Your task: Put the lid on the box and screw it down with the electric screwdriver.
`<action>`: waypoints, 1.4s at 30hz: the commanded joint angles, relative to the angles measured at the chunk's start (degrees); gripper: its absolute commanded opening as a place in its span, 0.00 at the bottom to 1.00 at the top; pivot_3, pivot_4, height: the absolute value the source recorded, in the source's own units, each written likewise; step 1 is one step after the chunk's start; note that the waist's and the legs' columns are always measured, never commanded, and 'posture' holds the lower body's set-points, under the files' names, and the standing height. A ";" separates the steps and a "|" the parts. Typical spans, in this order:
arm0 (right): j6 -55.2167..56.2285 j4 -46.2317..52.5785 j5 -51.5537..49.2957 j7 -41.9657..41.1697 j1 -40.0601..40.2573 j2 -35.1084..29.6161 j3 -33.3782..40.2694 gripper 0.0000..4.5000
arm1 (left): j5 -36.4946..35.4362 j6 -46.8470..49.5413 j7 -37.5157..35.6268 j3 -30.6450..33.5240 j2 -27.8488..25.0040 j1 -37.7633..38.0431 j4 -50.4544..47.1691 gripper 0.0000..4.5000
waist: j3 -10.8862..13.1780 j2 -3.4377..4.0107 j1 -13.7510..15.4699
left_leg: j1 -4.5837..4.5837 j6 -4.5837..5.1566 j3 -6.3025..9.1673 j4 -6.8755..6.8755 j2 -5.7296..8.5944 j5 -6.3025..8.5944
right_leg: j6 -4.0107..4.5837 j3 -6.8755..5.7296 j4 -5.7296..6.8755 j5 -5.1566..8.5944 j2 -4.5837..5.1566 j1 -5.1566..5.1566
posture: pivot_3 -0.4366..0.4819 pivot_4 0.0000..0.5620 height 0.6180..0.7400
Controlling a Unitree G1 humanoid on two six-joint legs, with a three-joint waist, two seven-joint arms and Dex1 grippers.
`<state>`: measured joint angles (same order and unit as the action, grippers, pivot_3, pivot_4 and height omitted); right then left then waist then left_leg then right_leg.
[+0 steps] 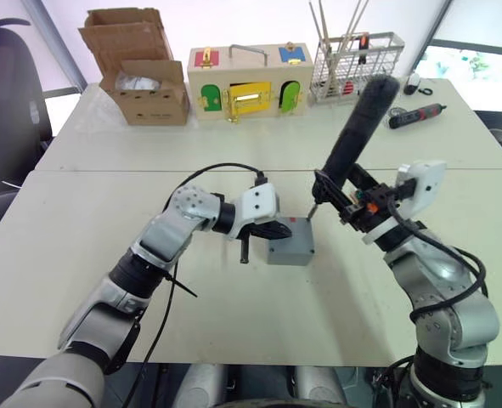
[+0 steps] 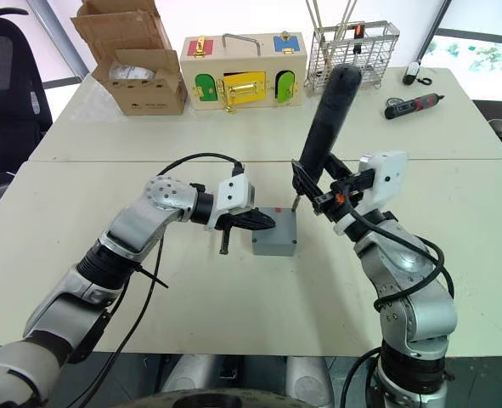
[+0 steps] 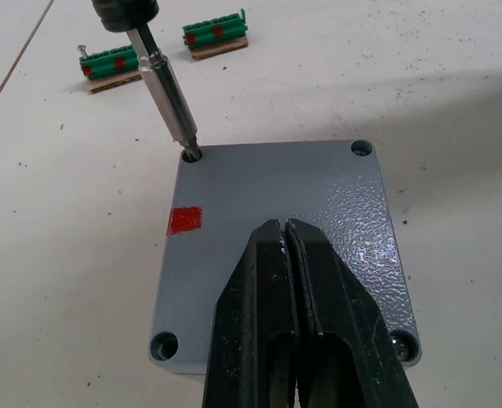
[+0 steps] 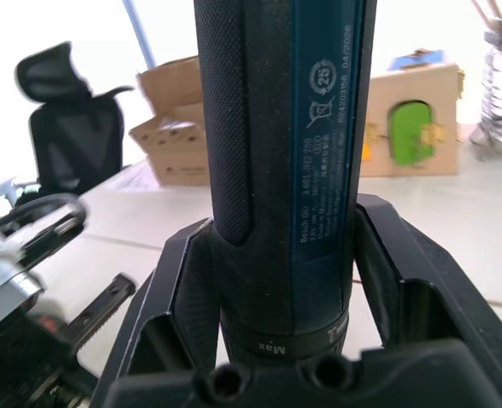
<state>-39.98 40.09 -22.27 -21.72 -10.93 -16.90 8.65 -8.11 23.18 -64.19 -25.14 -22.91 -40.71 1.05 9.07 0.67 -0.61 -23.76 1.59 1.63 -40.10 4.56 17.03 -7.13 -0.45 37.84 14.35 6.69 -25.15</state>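
Note:
The grey box [image 1: 290,244] sits mid-table with the lid [image 3: 276,195] lying flat on it, a red mark near one edge of the lid. My left gripper [image 3: 285,228] is shut, its fingertips together over the lid's middle; whether they touch it I cannot tell. My right gripper [image 1: 346,201] is shut on the electric screwdriver [image 1: 358,127], a thick black cylinder that tilts up and away to the right. Its metal bit [image 3: 171,95] points down into one corner screw hole of the lid. In the right wrist view the fingers [image 4: 178,289] clasp the screwdriver body [image 4: 284,170].
Along the table's far edge stand a cardboard box [image 1: 142,72], a wooden box with coloured doors [image 1: 246,85] and a wire rack [image 1: 357,55]. A small black-and-red screwdriver [image 1: 416,114] lies at far right. Two green terminal blocks [image 3: 110,64] lie beyond the box.

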 commanded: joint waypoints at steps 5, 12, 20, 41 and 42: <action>1.78 -4.93 1.99 -1.12 1.01 -2.49 -7.40 0.42 | 1.41 0.80 0.63 -0.99 0.25 1.11 -1.47 0.00 | -0.19 -0.37 0.01 | 0.45 0.26 0.02 0.08 -0.17 0.16 | -0.05 -0.01 -0.50 0.05 -0.20 0.64 | 0.48 0.27 0.62; 4.85 -6.89 3.40 -0.74 5.56 -2.17 -9.08 0.42 | 1.77 2.36 0.31 -1.13 -1.03 2.30 -3.40 0.00 | -0.54 -0.80 0.02 | 0.46 0.14 0.05 0.10 -0.20 0.12 | -0.05 0.00 -0.53 0.05 -0.21 0.66 | 0.48 0.27 0.62; 8.03 -9.11 4.45 0.45 8.98 -1.73 -9.13 0.42 | 1.87 2.45 0.11 -1.22 -1.65 2.44 -3.26 0.00 | -1.11 -1.38 0.08 | 0.74 0.33 0.07 0.12 -0.21 0.24 | -0.03 0.01 -0.68 0.06 -0.20 0.99 | 0.48 0.27 0.62; 9.07 -9.88 4.66 1.60 8.72 -1.22 -11.06 0.42 | 1.53 1.94 -0.23 -0.41 -2.55 2.59 -3.39 0.00 | -1.11 -1.38 0.10 | 1.32 0.39 0.08 0.32 -0.24 0.30 | 0.01 0.04 -0.96 0.12 -0.01 1.58 | 0.48 0.27 0.62; 9.08 -9.76 4.51 1.46 8.86 -1.36 -10.83 0.42 | 1.65 2.03 -0.08 -0.53 -2.43 2.50 -3.48 0.00 | -1.11 -1.38 0.09 | 1.32 0.39 0.08 0.33 -0.24 0.30 | 0.01 0.04 -0.97 0.12 -0.01 1.58 | 0.48 0.27 0.62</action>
<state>-27.72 35.55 -18.03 -19.62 -4.82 -18.56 1.15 -6.74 25.51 -64.13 -26.06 -24.86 -38.40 -1.84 7.96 -0.71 -0.52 -22.44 1.98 1.71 -39.75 4.32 17.33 -7.12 -0.41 36.86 14.47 6.68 -23.58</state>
